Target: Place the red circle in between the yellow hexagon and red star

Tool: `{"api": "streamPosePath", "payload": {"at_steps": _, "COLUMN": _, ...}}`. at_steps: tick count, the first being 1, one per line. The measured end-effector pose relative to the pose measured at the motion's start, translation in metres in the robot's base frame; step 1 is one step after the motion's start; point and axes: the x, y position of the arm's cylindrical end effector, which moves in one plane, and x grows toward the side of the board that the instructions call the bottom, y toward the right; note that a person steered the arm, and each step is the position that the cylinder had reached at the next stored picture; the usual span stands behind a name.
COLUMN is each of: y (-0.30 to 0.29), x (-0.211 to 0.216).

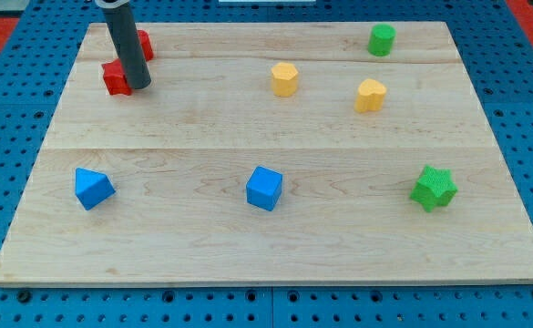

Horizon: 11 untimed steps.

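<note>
The rod comes down from the view's top left, and my tip [139, 86] rests on the board at the right side of the red star [115, 79]. The red circle [143, 45] sits just above the star, partly hidden behind the rod. The yellow hexagon [284, 78] lies to the right, near the upper middle of the board, well apart from my tip. The stretch between the star and the hexagon holds no block.
A yellow heart-like block [370, 95] sits right of the hexagon. A green cylinder [381, 39] is at the top right, a green star [433, 188] at the right. A blue triangle [93, 188] and a blue cube [264, 188] lie lower down. The wooden board [275, 255] rests on blue pegboard.
</note>
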Motion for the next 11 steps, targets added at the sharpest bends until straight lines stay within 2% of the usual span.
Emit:
{"api": "streamPosePath", "payload": {"at_steps": 2, "y": 0.015, "x": 0.009}}
{"api": "streamPosePath", "payload": {"at_steps": 3, "y": 0.044, "x": 0.008}}
{"api": "streamPosePath", "payload": {"at_steps": 4, "y": 0.115, "x": -0.031}}
{"api": "streamPosePath", "payload": {"at_steps": 6, "y": 0.133, "x": -0.123}}
{"api": "streamPosePath", "payload": {"at_steps": 7, "y": 0.108, "x": -0.132}}
{"api": "streamPosePath", "payload": {"at_steps": 9, "y": -0.073, "x": -0.133}}
{"api": "streamPosePath", "payload": {"at_steps": 11, "y": -0.007, "x": -0.079}}
